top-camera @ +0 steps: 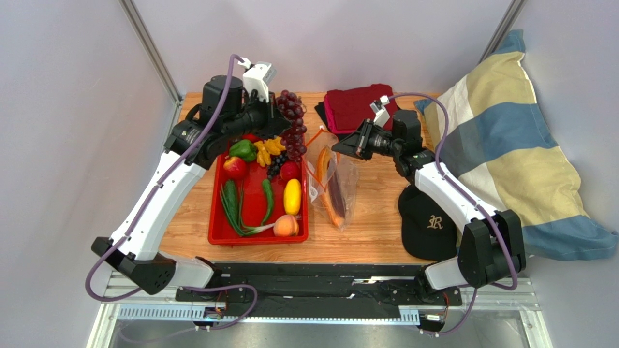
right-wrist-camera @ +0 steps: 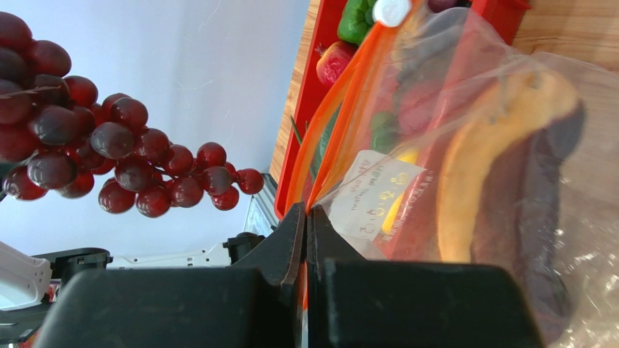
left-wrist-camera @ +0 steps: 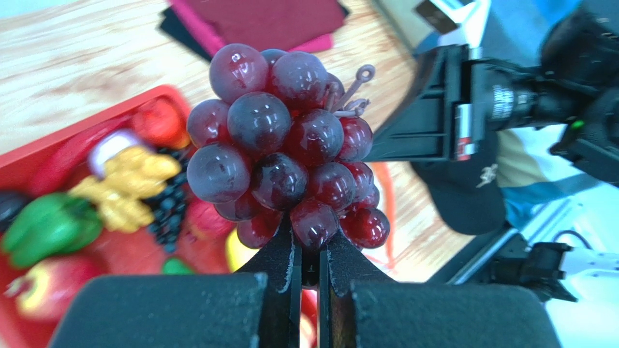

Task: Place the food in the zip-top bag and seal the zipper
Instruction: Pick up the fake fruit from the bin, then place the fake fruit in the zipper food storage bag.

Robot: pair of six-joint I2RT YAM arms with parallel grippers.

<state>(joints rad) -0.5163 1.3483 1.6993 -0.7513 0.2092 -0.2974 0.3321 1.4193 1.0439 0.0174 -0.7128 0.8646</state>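
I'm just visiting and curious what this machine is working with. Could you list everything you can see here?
table: one, wooden
tray: one, red, on the table's left half
toy food in tray: green pepper, red apple, yellow lemon, orange peach, green onion, green chili, plus small pieces I cannot name
grapes: one bunch, dark red, held in the air over the tray's far right corner
zip-top bag: one, clear with orange zipper, right of tray, food inside
cloths: folded stack, dark red, far edge
cap: one, black, near right
pillow: one, blue, cream and yellow, far right
left hand: black, shut on the grapes
right hand: black, shut on the bag's zipper edge
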